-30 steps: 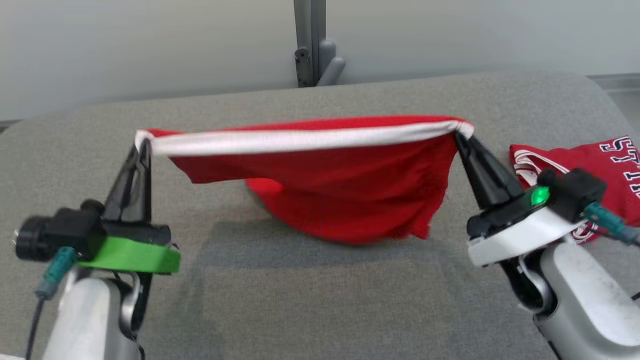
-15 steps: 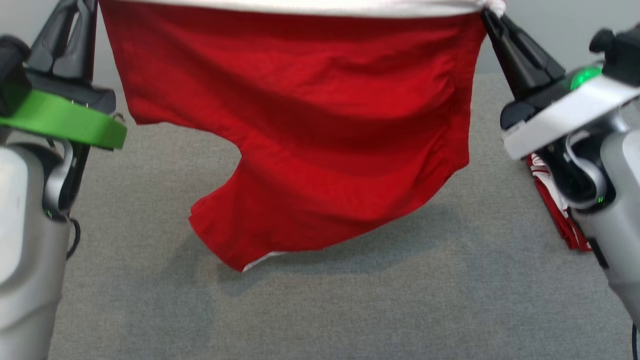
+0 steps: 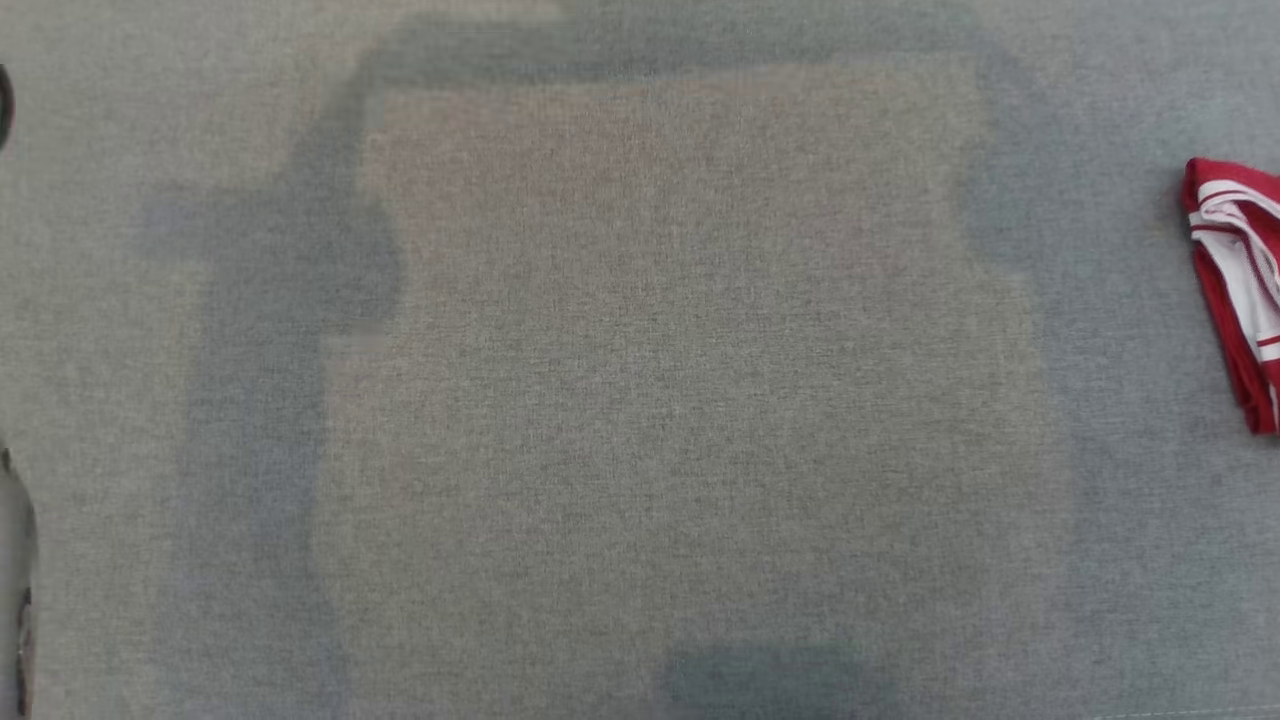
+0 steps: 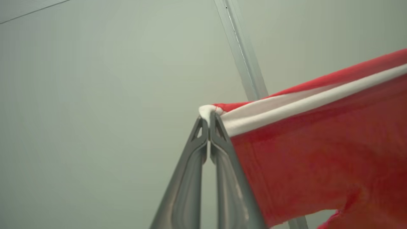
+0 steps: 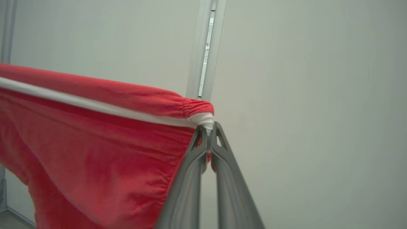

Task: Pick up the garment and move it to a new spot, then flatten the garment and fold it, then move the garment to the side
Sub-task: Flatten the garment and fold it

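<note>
The garment (image 4: pixel 318 152) is red cloth with a white band along its top edge, and it hangs stretched in the air between my two grippers. In the left wrist view my left gripper (image 4: pixel 209 116) is shut on the band's corner, with the cloth falling away to the right. In the right wrist view my right gripper (image 5: pixel 209 128) is shut on the other corner of the garment (image 5: pixel 95 152), which hangs to the left. Both wrist views look up at a pale wall. The head view looks down on the grey table (image 3: pixel 640 400), where a broad shadow lies.
A second red and white garment (image 3: pixel 1235 280) lies bunched at the table's right edge in the head view. A pale vertical post (image 4: pixel 244 63) stands against the wall behind the held cloth, seen also as the post (image 5: pixel 206 47) in the right wrist view.
Both grippers rose with the garment stretched between them and went up out of the head view. The head camera has tipped down onto the table top.
</note>
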`<state>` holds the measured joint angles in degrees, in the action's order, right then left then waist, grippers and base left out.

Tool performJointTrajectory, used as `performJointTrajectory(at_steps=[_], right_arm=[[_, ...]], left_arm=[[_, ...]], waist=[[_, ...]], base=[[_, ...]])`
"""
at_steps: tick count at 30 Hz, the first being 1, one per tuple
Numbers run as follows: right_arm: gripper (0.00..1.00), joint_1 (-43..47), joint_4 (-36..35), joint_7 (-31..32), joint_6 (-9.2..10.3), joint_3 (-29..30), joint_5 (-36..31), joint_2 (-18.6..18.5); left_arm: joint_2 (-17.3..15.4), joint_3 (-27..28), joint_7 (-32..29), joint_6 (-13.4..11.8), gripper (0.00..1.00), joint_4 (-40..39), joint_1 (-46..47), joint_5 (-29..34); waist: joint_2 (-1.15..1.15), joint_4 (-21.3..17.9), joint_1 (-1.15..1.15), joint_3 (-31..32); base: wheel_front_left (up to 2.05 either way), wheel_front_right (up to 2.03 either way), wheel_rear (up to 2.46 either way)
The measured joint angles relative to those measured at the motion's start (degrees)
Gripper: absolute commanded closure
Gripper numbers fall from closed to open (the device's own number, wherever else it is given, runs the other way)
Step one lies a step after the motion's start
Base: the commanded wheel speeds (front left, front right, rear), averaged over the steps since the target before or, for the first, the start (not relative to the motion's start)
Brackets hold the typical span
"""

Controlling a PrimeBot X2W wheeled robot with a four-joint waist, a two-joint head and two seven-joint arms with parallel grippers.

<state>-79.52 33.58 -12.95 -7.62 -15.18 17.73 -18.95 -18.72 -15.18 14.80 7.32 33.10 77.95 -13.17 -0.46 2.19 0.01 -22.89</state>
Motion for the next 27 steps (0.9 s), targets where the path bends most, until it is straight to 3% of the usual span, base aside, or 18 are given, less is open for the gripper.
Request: performJointTrajectory(at_steps=[6, 12, 22, 27], right_arm=[[1.00, 9.58, 5.68, -1.32, 0.04, -9.46, 2.83, -0.07], [1.00, 26.25, 4.58, -1.78, 0.07, -22.26, 16.63, -3.23], [1.00, 45.65, -2.42, -2.12, 0.07, -33.43, 34.38, -9.94], [1.00, 53.44, -5.23, -2.21, 0.07, -35.07, 37.62, -11.14]], left_arm=[[2.87, 2.47, 0.22, 0.01, 1.00, 0.79, -13.32, -2.55], [8.43, 5.45, 0.22, 0.08, 1.00, 2.52, -33.56, -4.71], [11.66, 4.64, 0.22, 0.23, 1.00, 3.49, -53.55, -7.05], [12.17, 4.98, 0.22, 0.23, 1.00, 2.89, -61.94, -7.89]], waist=[[0.00, 0.53, 0.01, -3.38], [0.00, 0.84, 0.01, -1.71], [0.00, 0.74, 0.00, 4.89], [0.00, 0.57, 0.00, 9.90]], base=[[0.00, 0.00, 0.00], [0.00, 0.00, 0.00], [0.00, 0.00, 0.00], [0.00, 0.00, 0.00]])
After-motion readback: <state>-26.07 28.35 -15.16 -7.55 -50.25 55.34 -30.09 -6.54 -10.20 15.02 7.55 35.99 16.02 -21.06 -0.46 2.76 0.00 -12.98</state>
